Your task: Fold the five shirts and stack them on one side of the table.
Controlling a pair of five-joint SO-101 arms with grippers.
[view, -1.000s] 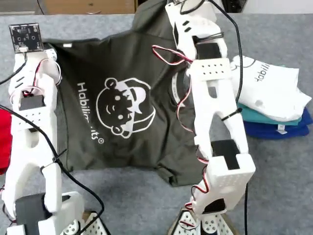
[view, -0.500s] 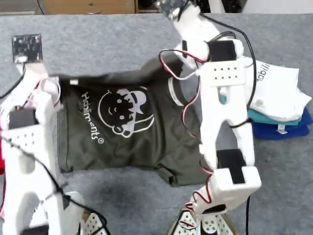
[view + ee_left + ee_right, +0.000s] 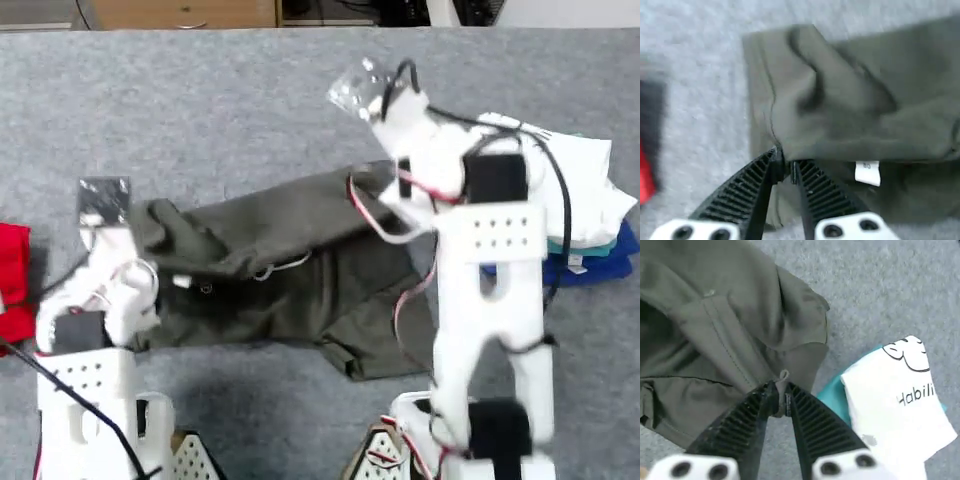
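1. High view: the olive shirt (image 3: 290, 270), soft and wrinkled, lies bunched in a long band across the grey felt-like table (image 3: 200, 100). A folded stack topped by a white shirt (image 3: 580, 190) sits to its right, and a red shirt (image 3: 12, 280) lies at the left edge.
2. Left wrist view: the left gripper (image 3: 786, 167) has ribbed black fingers. It is clamped on the olive shirt's folded edge, near a small white label (image 3: 867, 172).
3. Right wrist view: the right gripper (image 3: 781, 395) pinches a hemmed corner of the olive shirt. That corner is just beside the white shirt, which lies over a teal shirt (image 3: 832, 390).
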